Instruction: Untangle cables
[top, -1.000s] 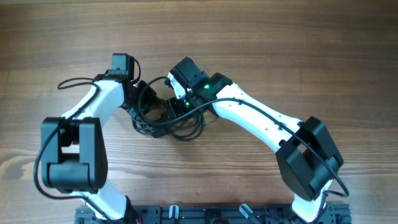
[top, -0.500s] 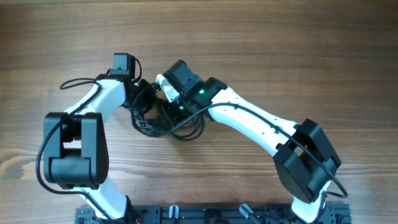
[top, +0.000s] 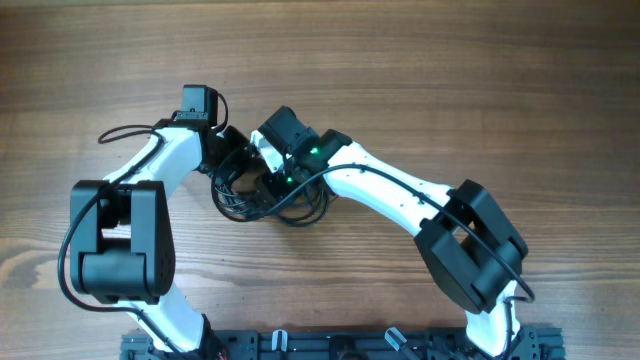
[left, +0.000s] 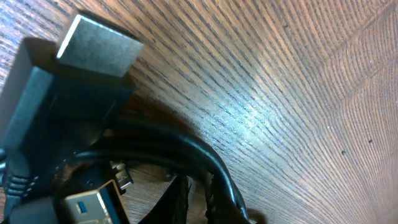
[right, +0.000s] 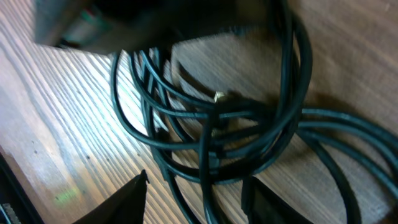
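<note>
Black, thin, flexible: cables, catalogued as one knotted bundle on wood-grain table. Located directly beneath and between the two tool tips, touching both.

Item, left gripper: buried in the near edge of the bundle. Own fingers not made out in the wrist view, so clenched or released cannot be told. Close under its camera: a broad flat plug with a grey metal end. Beside that, lower, a smaller blue-tongued plug and a thick loop curving away.

Item, right gripper: released, dark fingers standing apart with nothing clamped. Just ahead of the tips: several overlapping loops crossing at one point. One strand running down into the gap between the tips, apart from either pad as far as can be told.

Change noted over the last second: right gripper lowered a little and shifted slightly sideways, already near the left gripper before. Loop beside the left gripper drawn in tighter. Bundle otherwise in the same spot, same shape.

Bearing on the task, as a judgement: set-up only, no strand freed yet. Both tools crowded onto one side of the knot. Likely needed next: a firm pinch on one strand, then pulling apart in opposite directions. Risk: dragging the whole clump along instead.
</note>
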